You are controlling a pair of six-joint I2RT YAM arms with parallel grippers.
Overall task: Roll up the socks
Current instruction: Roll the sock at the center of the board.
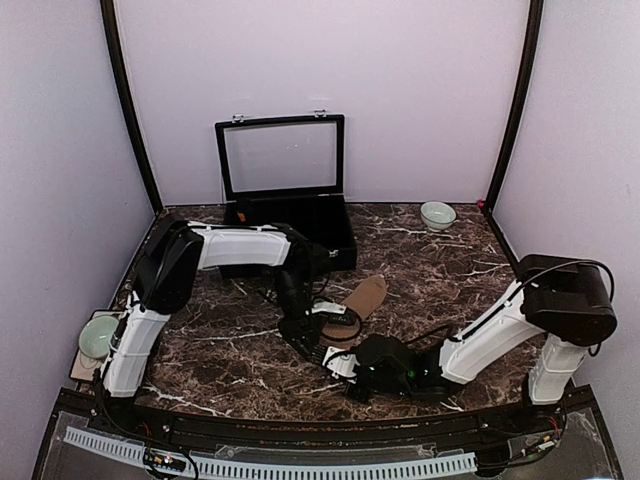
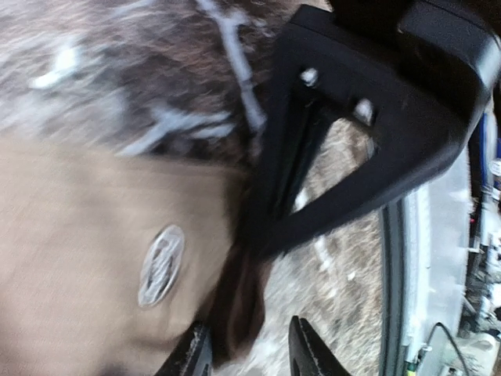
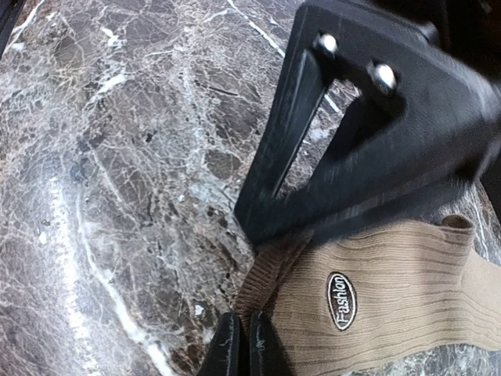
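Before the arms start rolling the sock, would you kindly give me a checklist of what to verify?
1. Right gripper pinching the sock at its cuff: ok, fingers together on the cuff edge.
2. Left gripper closed on the cuff: not ok, jaws apart with the cuff between them.
3. Sock lying flat on the table: ok.
4. Clearance between the two grippers: cannot tell, they nearly overlap.
5. Pair complete: cannot tell, only one sock shows.
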